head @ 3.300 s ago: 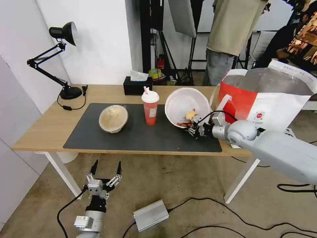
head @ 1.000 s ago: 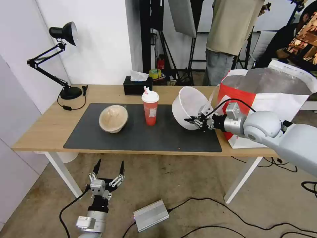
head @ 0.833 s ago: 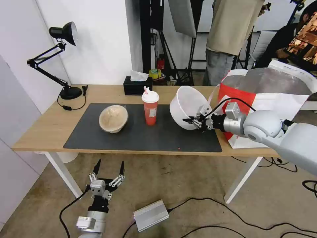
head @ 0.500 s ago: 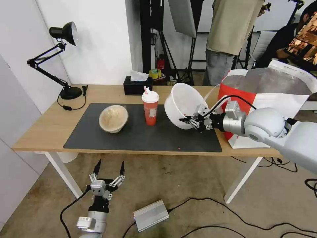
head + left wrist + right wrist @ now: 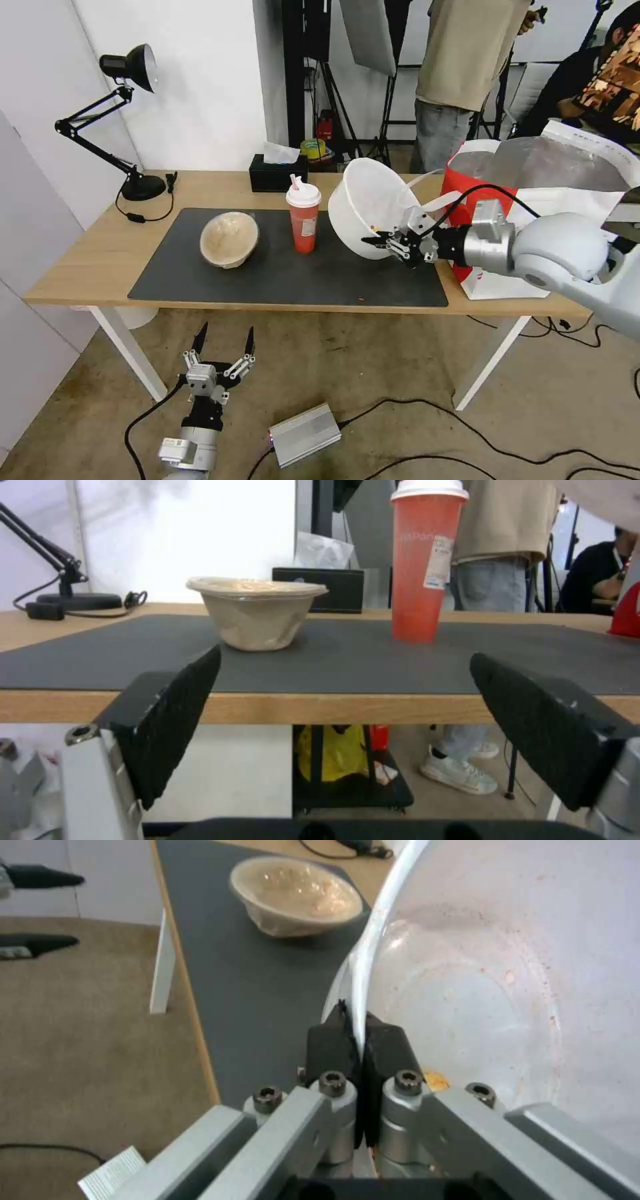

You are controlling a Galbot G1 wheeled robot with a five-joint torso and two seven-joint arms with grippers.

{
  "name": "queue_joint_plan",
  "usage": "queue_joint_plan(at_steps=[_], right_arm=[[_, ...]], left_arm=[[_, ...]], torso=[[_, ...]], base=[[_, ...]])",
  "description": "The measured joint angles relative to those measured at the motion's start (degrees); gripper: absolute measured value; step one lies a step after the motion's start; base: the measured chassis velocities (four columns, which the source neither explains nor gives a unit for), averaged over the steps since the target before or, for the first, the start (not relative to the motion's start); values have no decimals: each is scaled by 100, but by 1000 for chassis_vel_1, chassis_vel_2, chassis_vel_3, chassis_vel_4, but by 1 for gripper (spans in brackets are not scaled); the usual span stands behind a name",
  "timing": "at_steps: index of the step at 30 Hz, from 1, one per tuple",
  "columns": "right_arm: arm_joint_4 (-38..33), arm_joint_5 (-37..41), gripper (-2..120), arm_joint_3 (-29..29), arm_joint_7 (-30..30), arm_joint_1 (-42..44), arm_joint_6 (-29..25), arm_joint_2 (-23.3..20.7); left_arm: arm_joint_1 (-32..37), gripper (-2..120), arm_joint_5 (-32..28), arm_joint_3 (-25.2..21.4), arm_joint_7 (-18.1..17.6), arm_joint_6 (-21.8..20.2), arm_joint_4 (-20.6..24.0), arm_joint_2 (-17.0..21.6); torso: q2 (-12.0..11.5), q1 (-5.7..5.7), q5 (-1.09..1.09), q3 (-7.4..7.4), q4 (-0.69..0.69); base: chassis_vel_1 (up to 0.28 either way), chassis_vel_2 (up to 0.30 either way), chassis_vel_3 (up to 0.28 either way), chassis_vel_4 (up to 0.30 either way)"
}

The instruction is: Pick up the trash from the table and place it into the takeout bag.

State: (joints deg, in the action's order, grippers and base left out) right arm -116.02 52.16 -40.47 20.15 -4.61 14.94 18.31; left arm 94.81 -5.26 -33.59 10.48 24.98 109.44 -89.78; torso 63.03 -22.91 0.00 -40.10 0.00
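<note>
The left gripper [image 5: 347,730] is held in front of the edge of the long light-wood table [image 5: 320,707], its two black ribbed fingers [image 5: 177,720] spread wide. On the large dark grey mat [image 5: 100,655] stand a beige round lidded bowl [image 5: 257,612] and a tall red drink cup with a white lid [image 5: 423,560], well apart. Behind them sits a dark box [image 5: 320,590], probably holding tissues.

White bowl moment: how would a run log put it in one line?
right hand: shut on white bowl rim, held tilted above mat | left hand: open, in front of table | takeout bag: open
</note>
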Motion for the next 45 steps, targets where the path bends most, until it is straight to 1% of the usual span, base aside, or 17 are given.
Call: queue_joint_plan(at_steps=[1,5,6,9,10,11,12,13,14,16,17,20,31,36,45], right_arm=[[0,0,0,0,0,0,0,0],[-260,91,0,259,24,125,0,-269],[-260,91,0,259,24,125,0,-269],[-454,137,0,697,68,448,-1,-524],[-518,148,0,948,85,644,-2,-618],[-518,148,0,948,85,644,-2,-618],[-560,155,0,1167,95,815,-6,-690],[-667,158,0,1736,114,1288,-26,-857],[-740,158,0,2080,122,1608,-52,-979],[-866,158,0,2487,141,2041,-104,-1213],[-866,158,0,2487,141,2041,-104,-1213],[-981,197,0,2740,144,2262,-243,-1469],[-1030,530,0,3125,74,2240,-460,-1911],[-866,596,0,3321,68,2245,-549,-2001],[-463,680,0,3695,49,2266,-598,-2009]], left_arm=[[0,100,0,0,0,0,0,0],[23,100,16,24,1,33,-25,37],[23,100,16,24,1,33,-25,37],[40,100,31,51,1,47,-37,77],[42,100,34,62,1,48,-37,87],[42,100,34,62,1,48,-37,87],[43,100,36,65,1,49,-37,92],[47,100,42,79,1,51,-37,105],[50,100,45,88,1,51,-37,114],[62,100,50,109,1,67,-37,134],[62,100,50,109,1,67,-37,134],[65,100,51,133,1,90,-43,169],[57,100,62,193,0,138,-64,171],[74,100,65,179,0,141,-53,177],[87,100,57,140,0,164,-46,239]], torso=[[0,0,0,0,0],[-1,0,0,0,0],[-1,0,0,0,0],[-1,0,0,0,1],[-1,0,1,0,1],[-1,0,1,0,1],[0,0,0,0,1],[-1,0,1,0,1],[-1,0,0,0,0],[0,0,1,1,-2],[0,0,1,1,-2],[0,0,0,0,1],[0,0,0,0,1],[0,0,1,0,0],[0,0,0,0,0]], base=[[0,0,0,0],[0,0,0,0],[0,0,0,0],[0,0,0,0],[0,0,0,0],[0,0,0,0],[0,0,0,0],[0,0,0,0],[0,0,0,0],[0,0,0,0],[0,0,0,0],[0,0,0,0],[0,0,0,0],[0,0,0,0],[0,0,0,0]])
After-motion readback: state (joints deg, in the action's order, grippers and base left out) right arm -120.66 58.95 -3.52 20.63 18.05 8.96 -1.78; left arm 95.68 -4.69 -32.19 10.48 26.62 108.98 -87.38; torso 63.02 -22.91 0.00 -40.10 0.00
